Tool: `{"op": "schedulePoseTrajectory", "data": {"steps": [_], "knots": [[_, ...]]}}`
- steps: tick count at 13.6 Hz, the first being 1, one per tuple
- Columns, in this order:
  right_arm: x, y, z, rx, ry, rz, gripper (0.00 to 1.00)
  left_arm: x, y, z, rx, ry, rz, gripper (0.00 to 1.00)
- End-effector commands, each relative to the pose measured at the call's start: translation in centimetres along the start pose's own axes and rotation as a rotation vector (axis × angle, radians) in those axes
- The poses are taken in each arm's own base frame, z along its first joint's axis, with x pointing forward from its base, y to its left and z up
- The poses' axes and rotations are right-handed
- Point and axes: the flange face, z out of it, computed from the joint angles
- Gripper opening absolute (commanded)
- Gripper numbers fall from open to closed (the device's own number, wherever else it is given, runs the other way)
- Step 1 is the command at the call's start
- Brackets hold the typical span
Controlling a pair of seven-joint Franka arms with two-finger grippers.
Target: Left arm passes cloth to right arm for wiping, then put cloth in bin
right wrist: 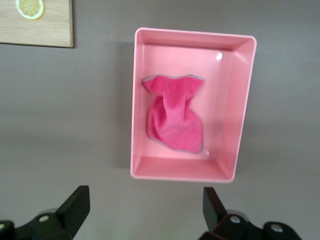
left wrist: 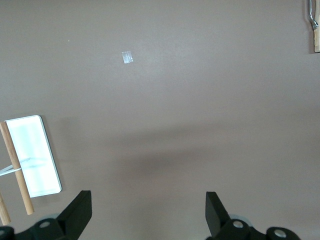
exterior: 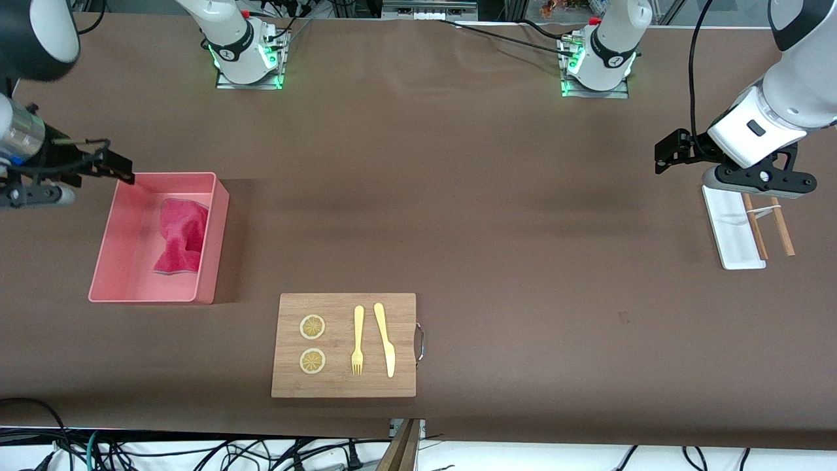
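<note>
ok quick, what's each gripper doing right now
left gripper: open, holding nothing, waiting over the white tray.
right gripper: open, holding nothing, above the bin; the cloth lies in the bin.

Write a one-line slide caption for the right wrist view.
Pink cloth lies crumpled inside the pink bin, below the open right end effector.
</note>
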Motion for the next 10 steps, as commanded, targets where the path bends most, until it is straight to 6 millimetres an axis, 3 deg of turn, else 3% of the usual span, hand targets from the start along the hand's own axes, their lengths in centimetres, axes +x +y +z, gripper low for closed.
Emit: {"op": "schedulePoseTrajectory", "data": {"steps": [1, 3, 10], "knots": [[-2.3, -0.7, -4.0, 0.01, -0.007, 0.019, 1.0, 0.2, 0.1, -0.4, 0.009, 0.005, 0.017, 1.0], [-2.6, -1.9, -5.2, 0.015, -0.017, 0.012, 1.0, 0.2, 0.2, -0.4, 0.009, 0.007, 0.019, 1.0], [-2.8, -2.7, -5.2, 0.12, -0.026, 0.02, 1.0, 0.2, 0.2, -0.4, 0.009, 0.005, 0.019, 1.0]]}}
